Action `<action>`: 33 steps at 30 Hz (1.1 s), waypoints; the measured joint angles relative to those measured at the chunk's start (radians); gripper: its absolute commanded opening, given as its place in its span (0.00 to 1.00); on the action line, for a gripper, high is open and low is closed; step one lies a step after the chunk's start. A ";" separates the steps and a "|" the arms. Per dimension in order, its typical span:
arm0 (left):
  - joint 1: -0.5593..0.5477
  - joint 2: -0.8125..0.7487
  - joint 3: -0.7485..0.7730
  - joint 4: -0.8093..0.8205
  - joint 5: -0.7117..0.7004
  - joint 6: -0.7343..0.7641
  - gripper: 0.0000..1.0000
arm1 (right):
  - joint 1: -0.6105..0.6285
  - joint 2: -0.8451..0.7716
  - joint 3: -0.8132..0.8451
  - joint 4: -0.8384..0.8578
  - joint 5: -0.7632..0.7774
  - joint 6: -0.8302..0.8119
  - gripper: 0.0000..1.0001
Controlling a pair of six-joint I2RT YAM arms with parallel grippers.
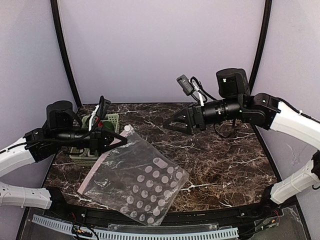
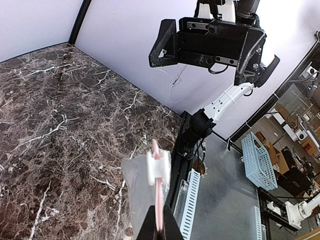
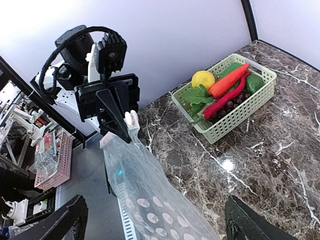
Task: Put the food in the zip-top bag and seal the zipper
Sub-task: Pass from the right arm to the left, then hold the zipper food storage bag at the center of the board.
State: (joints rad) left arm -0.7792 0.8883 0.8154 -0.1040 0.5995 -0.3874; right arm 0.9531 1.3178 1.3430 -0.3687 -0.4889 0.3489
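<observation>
The zip-top bag (image 1: 142, 182) is clear with white dots and hangs in the air, its mouth end lifted toward the left. My left gripper (image 1: 114, 141) is shut on the zipper (image 2: 159, 200), a pink strip with a white slider (image 2: 159, 167) just beyond the fingertips. The bag also shows in the right wrist view (image 3: 150, 192). The food lies in the pale green basket (image 3: 250, 107): a yellow lemon (image 3: 203, 79), a red chili (image 3: 225, 99), an orange piece (image 3: 229, 82) and green leaves (image 3: 198, 95). My right gripper (image 1: 170, 124) is open and empty, in the air right of the bag's mouth.
The basket (image 1: 113, 121) stands at the back left, mostly hidden behind my left arm. Dark marble table (image 1: 220, 150) ends at a black front edge. The curtain wall closes the back and sides.
</observation>
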 measured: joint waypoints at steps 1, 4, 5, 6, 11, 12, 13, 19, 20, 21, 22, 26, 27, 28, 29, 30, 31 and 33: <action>0.000 -0.004 -0.003 -0.004 -0.006 0.000 0.01 | -0.009 -0.003 -0.009 0.003 0.002 0.000 0.94; 0.000 -0.011 -0.010 -0.011 -0.019 -0.001 0.01 | -0.038 -0.007 -0.027 0.009 0.004 0.000 0.94; 0.000 -0.014 -0.013 -0.014 -0.021 0.000 0.01 | -0.046 -0.009 -0.031 0.012 0.004 0.000 0.95; 0.000 -0.017 -0.013 -0.019 -0.023 0.000 0.01 | -0.053 -0.011 -0.036 0.014 0.004 0.001 0.95; 0.000 -0.031 -0.014 -0.033 -0.040 0.000 0.01 | -0.069 -0.023 -0.057 0.035 0.001 0.005 0.98; 0.000 -0.033 -0.014 -0.037 -0.042 0.001 0.01 | -0.070 -0.022 -0.059 0.037 -0.002 0.006 0.98; 0.000 -0.036 -0.014 -0.043 -0.043 0.002 0.01 | -0.070 -0.020 -0.059 0.037 -0.006 0.006 0.96; 0.000 -0.053 -0.014 -0.063 -0.042 0.002 0.01 | -0.045 0.010 -0.059 0.026 -0.014 0.000 0.89; 0.000 -0.056 -0.014 -0.064 -0.041 0.002 0.01 | -0.033 0.014 -0.059 0.024 -0.014 0.000 0.87; 0.000 -0.059 -0.014 -0.066 -0.039 0.002 0.01 | -0.022 0.015 -0.059 0.024 -0.014 -0.003 0.85; 0.000 -0.062 -0.014 -0.069 -0.037 0.002 0.01 | -0.011 0.016 -0.059 0.026 -0.014 -0.006 0.82; 0.000 -0.071 -0.014 -0.075 -0.021 0.002 0.01 | 0.022 0.037 -0.057 0.056 -0.039 -0.011 0.74; 0.000 -0.074 -0.014 -0.076 -0.016 0.002 0.01 | 0.028 0.051 -0.050 0.060 -0.047 -0.016 0.72; 0.000 -0.078 -0.014 -0.076 -0.014 0.002 0.01 | 0.034 0.067 -0.042 0.065 -0.054 -0.022 0.70; 0.000 -0.083 -0.014 -0.077 -0.013 0.002 0.01 | 0.043 0.090 -0.027 0.071 -0.062 -0.024 0.68; 0.000 -0.087 -0.014 -0.078 -0.013 0.002 0.01 | 0.055 0.117 -0.011 0.080 -0.072 -0.026 0.67; 0.000 -0.092 -0.014 -0.078 -0.012 0.002 0.01 | 0.066 0.142 0.003 0.089 -0.082 -0.030 0.66; 0.000 -0.099 -0.014 -0.078 -0.010 0.003 0.01 | 0.082 0.182 0.023 0.105 -0.102 -0.033 0.62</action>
State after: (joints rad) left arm -0.7792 0.7891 0.8017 -0.1818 0.5892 -0.3847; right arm 1.0351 1.4998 1.3659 -0.2638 -0.5911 0.3161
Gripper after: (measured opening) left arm 0.009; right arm 0.661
